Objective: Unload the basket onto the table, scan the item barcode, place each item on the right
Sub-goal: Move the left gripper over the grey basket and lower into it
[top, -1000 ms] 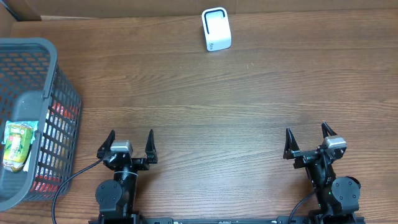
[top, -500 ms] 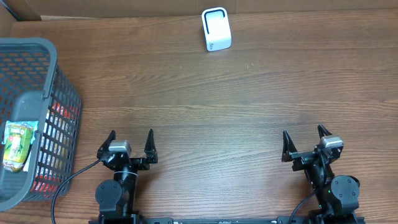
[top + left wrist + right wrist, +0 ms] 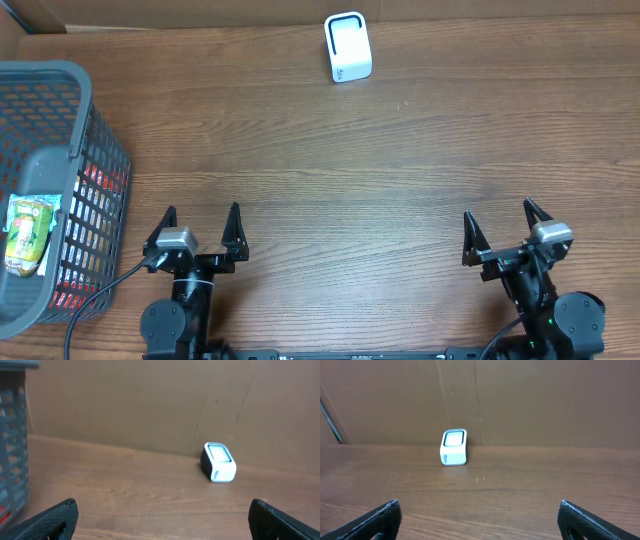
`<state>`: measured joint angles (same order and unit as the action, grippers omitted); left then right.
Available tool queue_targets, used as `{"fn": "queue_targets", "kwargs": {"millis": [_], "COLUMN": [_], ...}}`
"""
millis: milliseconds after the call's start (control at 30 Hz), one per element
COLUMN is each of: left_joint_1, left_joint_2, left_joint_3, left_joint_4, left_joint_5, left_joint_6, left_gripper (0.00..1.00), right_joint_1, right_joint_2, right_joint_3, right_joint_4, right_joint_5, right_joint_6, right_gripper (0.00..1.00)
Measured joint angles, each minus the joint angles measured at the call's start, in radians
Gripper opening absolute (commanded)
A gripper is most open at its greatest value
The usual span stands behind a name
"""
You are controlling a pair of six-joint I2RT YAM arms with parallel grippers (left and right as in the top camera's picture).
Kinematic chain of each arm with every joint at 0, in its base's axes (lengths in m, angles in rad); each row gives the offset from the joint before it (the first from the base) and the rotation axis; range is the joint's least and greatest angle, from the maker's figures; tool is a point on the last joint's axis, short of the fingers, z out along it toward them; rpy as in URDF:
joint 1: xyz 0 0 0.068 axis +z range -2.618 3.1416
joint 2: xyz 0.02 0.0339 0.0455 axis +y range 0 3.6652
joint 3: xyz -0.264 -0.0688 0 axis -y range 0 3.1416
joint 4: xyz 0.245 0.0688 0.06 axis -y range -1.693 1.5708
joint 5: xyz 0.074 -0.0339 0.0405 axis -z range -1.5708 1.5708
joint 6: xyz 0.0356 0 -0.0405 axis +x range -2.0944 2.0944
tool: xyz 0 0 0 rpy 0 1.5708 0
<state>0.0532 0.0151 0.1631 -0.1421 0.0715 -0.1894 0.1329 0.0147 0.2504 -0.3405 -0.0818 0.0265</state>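
A small white scanner box [image 3: 348, 46] with a dark-rimmed window stands at the far edge of the table; it also shows as the scanner [image 3: 218, 462] in the left wrist view and the scanner [image 3: 454, 447] in the right wrist view. A green packaged item [image 3: 27, 233] lies in the grey basket [image 3: 95, 150] at the left. My left gripper [image 3: 198, 222] is open near the front left, empty. My right gripper [image 3: 502, 222] is open at the front right, empty. Both point toward the scanner, far from it.
A red item [image 3: 98, 180] shows through the basket's mesh side. A brown cardboard wall [image 3: 520, 400] closes off the back of the wooden table [image 3: 350, 160]. The basket's corner [image 3: 12, 460] is at the left of the left wrist view.
Both arms have shifted slightly: the left gripper and the right gripper moved up, staying almost in place over the table. Both stayed open.
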Motion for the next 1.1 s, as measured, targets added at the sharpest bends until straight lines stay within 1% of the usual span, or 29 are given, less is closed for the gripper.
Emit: {"fn": "queue_targets", "kwargs": {"millis": [200, 367, 467, 600, 867, 1000, 1100], "left_joint_1": [0.000, 0.000, 0.000, 0.000, 0.000, 0.000, 0.000], "left_joint_2": [0.000, 0.005, 0.044, 0.142, 0.402, 0.560, 0.698], "left_joint_3": [0.065, 0.124, 0.180, 0.284, 0.581, 0.778, 0.963], "left_joint_4": [-0.020, -0.053, -0.095, -0.161, -0.308, -0.478, -0.631], "left_joint_5": [0.000, 0.000, 0.000, 0.010, 0.063, 0.081, 0.087], "left_joint_6": [0.000, 0.000, 0.000, 0.000, 0.000, 0.009, 0.025], "left_gripper": [1.00, 1.00, 1.00, 1.00, 1.00, 1.00, 1.00], "right_joint_1": [0.000, 0.000, 0.000, 0.000, 0.000, 0.000, 0.000], "right_joint_2": [0.024, 0.100, 0.150, 0.247, 0.410, 0.503, 0.588], "right_joint_3": [0.078, 0.170, 0.230, 0.334, 0.520, 0.629, 0.730], "right_joint_4": [-0.031, -0.067, -0.101, -0.153, -0.260, -0.351, -0.440], "right_joint_5": [-0.001, -0.011, -0.018, -0.020, -0.062, -0.095, -0.111], "right_joint_6": [0.000, 0.000, 0.000, 0.000, 0.000, 0.000, 0.000], "right_gripper": [1.00, 1.00, 1.00, 1.00, 1.00, 1.00, 1.00]}}
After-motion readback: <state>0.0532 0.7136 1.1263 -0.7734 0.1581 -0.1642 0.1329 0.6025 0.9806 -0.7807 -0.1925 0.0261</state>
